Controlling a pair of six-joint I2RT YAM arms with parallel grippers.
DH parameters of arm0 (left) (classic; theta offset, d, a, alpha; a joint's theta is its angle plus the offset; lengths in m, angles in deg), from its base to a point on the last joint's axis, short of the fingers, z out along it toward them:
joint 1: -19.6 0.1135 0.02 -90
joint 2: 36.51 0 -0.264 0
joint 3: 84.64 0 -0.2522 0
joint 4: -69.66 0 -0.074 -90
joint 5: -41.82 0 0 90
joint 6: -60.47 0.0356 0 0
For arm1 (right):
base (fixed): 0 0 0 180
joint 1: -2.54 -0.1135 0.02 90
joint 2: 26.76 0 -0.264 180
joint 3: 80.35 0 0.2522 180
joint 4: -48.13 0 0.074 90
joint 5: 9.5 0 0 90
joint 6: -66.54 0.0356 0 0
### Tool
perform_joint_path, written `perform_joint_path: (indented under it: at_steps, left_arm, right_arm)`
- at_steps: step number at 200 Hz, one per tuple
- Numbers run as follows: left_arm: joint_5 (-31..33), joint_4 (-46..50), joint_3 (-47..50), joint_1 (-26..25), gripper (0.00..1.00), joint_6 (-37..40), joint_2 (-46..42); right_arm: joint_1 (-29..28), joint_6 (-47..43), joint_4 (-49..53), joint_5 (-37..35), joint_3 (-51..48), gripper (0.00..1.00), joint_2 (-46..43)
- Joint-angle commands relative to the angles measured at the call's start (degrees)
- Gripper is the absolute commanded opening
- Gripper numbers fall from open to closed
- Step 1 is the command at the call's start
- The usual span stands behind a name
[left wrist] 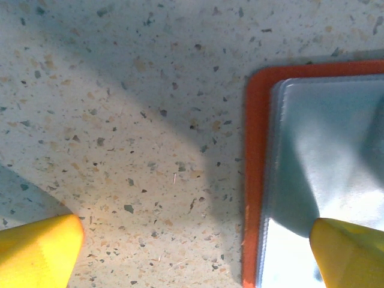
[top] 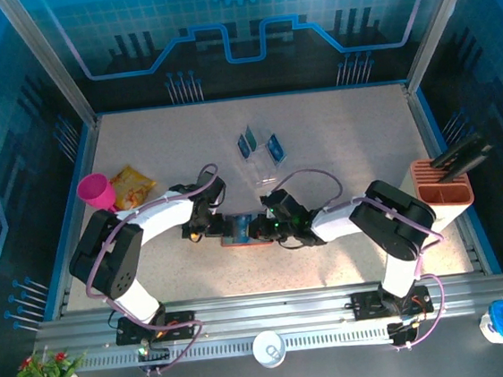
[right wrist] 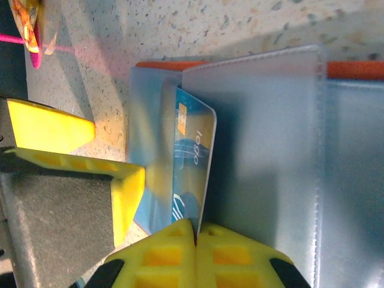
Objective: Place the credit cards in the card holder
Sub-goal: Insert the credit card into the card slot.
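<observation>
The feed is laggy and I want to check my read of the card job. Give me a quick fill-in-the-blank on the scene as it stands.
1. The credit card pinched by the right gripper is coloured ____.
2. The left gripper has its jaws standing wide ____.
3. The card holder has an outer rim coloured ____.
Missing words: blue; open; orange.
</observation>
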Motion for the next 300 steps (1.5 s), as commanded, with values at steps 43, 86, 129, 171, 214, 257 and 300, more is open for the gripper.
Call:
perform_joint_path:
  at_steps: [43, 86, 129, 171, 214, 257, 300]
  left_arm:
    - [-1.38, 3.7, -2.03, 0.3, 0.99, -1.76, -5.31]
    - [-4.31, 4.17, -1.99, 5.3, 0.99, -6.34, -9.48]
    - [-3.64, 5.5, -0.02, 7.59, 0.99, -8.02, -8.68]
    - [-2.65, 6.05, 0.68, 8.07, 0.99, -8.35, -6.03]
    - [-2.24, 6.45, 0.43, 8.06, 0.99, -7.49, -2.74]
    - [-3.1, 6.23, -0.4, 8.06, 0.99, -6.48, 0.91]
    - [-3.97, 5.87, -1.2, 8.06, 0.99, -5.34, 3.17]
  right_arm:
    - [1.45, -8.67, 22.86, 2.28, 7.35, 0.36, -3.33]
    - [3.22, -13.33, 32.82, -0.93, 11.03, 0.36, -8.28]
    - [2.79, -17.05, 37.81, -1.17, 17.1, 0.16, -4.56]
    - [0.96, -19.36, 41.45, -2.1, 23.52, 0.08, 1.26]
    - [-0.17, -20.44, 43.13, -2.28, 27.35, 0.07, 5.15]
    - [-0.81, -20.56, 44.44, -2.41, 29.13, 0.05, 8.01]
    - [-2.02, -20.47, 46.12, -1.93, 32.38, 0.03, 11.62]
